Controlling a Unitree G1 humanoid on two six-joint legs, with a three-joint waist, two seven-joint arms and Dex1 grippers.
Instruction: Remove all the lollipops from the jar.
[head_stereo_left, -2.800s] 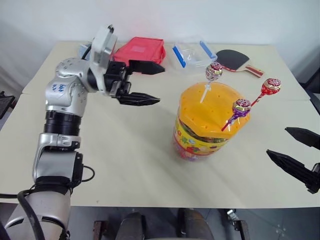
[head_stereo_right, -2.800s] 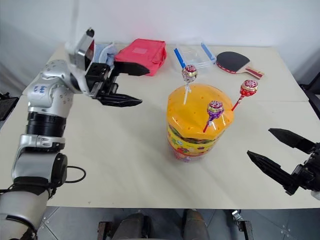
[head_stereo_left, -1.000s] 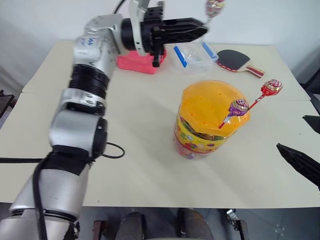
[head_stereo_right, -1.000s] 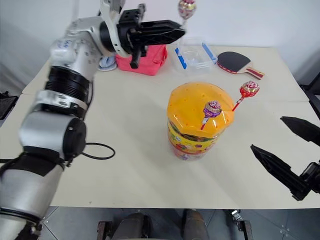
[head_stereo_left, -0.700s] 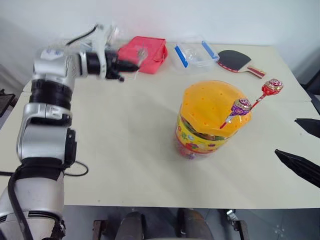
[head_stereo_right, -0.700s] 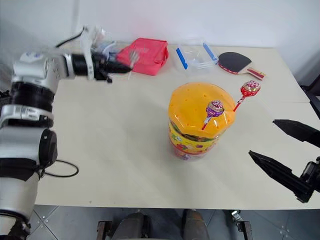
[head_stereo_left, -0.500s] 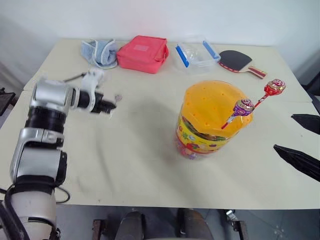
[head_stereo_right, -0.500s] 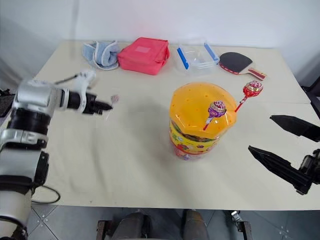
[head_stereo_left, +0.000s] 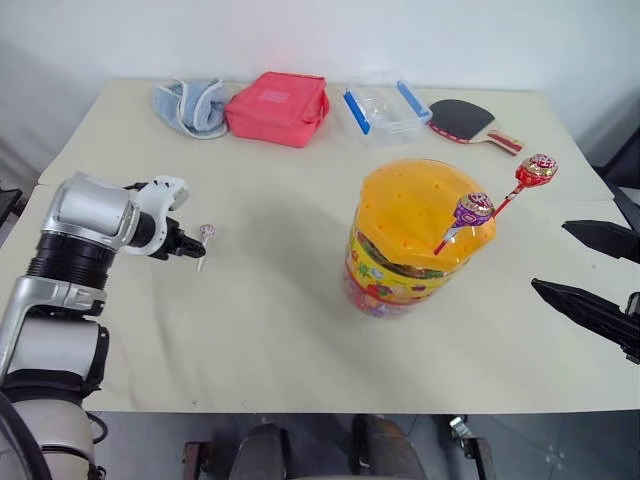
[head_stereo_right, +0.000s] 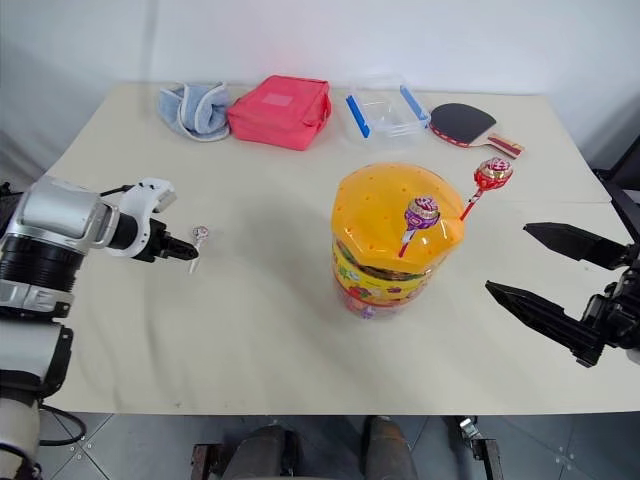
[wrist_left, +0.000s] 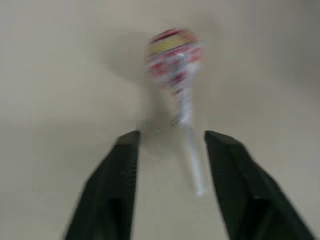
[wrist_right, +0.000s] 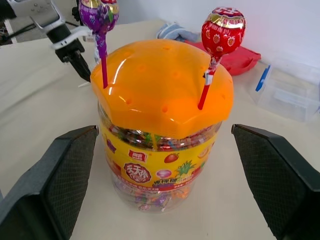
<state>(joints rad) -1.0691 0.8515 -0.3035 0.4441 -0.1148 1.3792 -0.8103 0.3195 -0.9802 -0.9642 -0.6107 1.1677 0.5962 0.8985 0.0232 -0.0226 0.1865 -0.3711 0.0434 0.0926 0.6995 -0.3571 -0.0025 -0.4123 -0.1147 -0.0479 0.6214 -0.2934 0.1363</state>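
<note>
The jar (head_stereo_left: 415, 240) stands right of the table's middle, a clear tub with a holed orange lid. Two lollipops stick out of the lid on its right side, a purple one (head_stereo_left: 472, 209) and a red one (head_stereo_left: 537, 169). A pink lollipop (head_stereo_left: 206, 233) lies on the table at the far left. My left gripper (head_stereo_left: 190, 247) is low over it and open. In the left wrist view the lollipop's white stick (wrist_left: 187, 135) runs between the parted fingers. My right gripper (head_stereo_left: 550, 257) hangs open to the right of the jar, apart from it.
Along the table's back edge lie a blue cloth (head_stereo_left: 190, 105), a red pouch (head_stereo_left: 278, 107), a clear box with blue clips (head_stereo_left: 378, 105) and a table-tennis paddle (head_stereo_left: 470, 120). Bare table (head_stereo_left: 270, 290) stretches between my left gripper and the jar.
My left arm swung from high left of the jar down to the table's left side, carrying the pink lollipop. Its jaws opened and the lollipop now lies on the table.
</note>
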